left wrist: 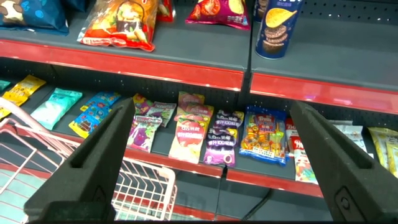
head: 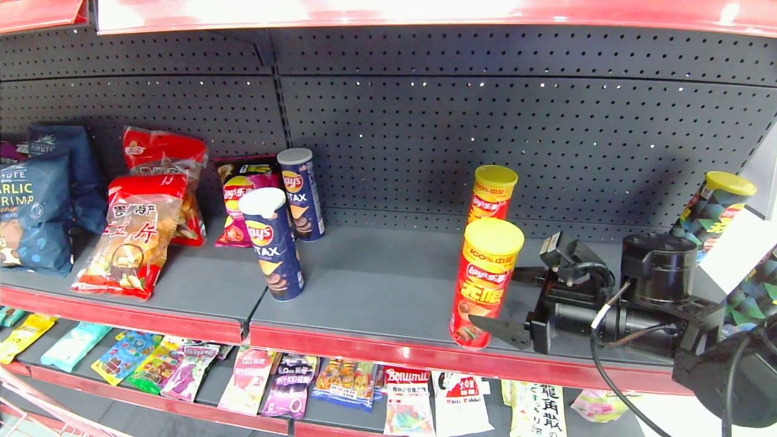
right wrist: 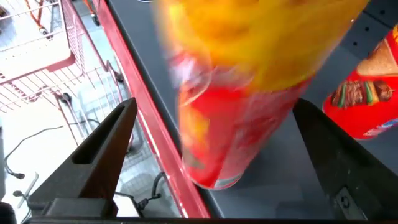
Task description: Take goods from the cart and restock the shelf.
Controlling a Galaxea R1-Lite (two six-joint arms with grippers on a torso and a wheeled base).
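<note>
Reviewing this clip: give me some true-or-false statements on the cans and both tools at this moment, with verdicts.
1. The front red can stands upright near the front edge of the shelf. True.
2. The right tool is shut on that can. False: it is open wide around the can.
3. The front blue can stands to the left of the red cans. True.
4. The left tool holds a snack bag. False: it is open and empty, with the cart beyond it.
5. The rear red can lies on its side. False: it stands upright.
</note>
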